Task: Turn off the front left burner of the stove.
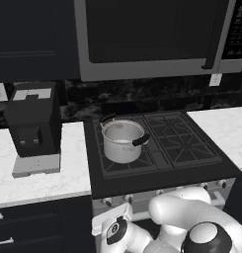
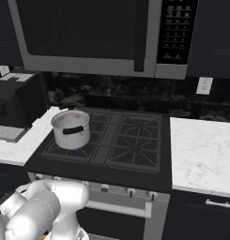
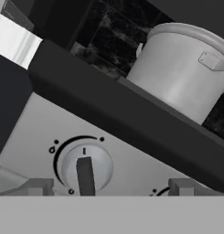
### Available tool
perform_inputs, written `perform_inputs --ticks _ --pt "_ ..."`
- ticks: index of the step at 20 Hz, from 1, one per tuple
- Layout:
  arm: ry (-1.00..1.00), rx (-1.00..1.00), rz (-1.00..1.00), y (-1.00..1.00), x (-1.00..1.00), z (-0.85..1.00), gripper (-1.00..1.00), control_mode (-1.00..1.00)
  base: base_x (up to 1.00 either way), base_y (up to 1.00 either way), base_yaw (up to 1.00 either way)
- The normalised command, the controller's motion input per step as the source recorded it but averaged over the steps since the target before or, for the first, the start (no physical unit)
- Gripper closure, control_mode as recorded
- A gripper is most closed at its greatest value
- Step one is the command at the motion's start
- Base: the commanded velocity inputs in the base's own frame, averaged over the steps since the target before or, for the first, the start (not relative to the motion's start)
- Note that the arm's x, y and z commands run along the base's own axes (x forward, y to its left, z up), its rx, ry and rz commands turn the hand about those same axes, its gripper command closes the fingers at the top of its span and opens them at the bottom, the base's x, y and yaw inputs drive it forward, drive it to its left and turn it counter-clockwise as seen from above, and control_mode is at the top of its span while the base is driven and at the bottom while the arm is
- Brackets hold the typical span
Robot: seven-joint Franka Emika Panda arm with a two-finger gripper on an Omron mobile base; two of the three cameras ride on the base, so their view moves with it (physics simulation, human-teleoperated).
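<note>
A silver pot (image 1: 123, 140) sits on the front left burner (image 2: 72, 146) of the stove (image 1: 191, 168), contents unclear. The gripper (image 3: 111, 187) is spread around a knob (image 3: 85, 165).

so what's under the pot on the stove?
The pot sits on the front left burner grate of the stove. A small blue flame shows under its base in the right base view. The burner head itself is covered by the pot.
</note>
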Motion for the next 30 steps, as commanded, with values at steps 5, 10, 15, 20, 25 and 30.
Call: perform_inputs --ticks 5,10,15,20,25,30 --pt "0.0 0.0 0.0 0.16 0.15 0.01 -1.0 -1.0 0.0 0.0 0.0" --pt "0.0 0.0 0.0 0.0 0.31 0.0 -1.0 -1.0 0.0 0.0 0.0" --pt "0.0 0.0 0.01 0.0 0.25 -0.07 -1.0 -1.0 0.0 0.0 0.0" --pt "0.0 0.0 0.02 0.0 0.09 -0.21 -1.0 -1.0 0.0 0.0 0.0" --pt "0.0 0.0 0.02 0.0 0.0 -0.07 -1.0 -1.0 0.0 0.0 0.0" --pt "0.0 0.03 0.0 -0.15 0.0 0.01 -1.0 -1.0 0.0 0.0 0.0"
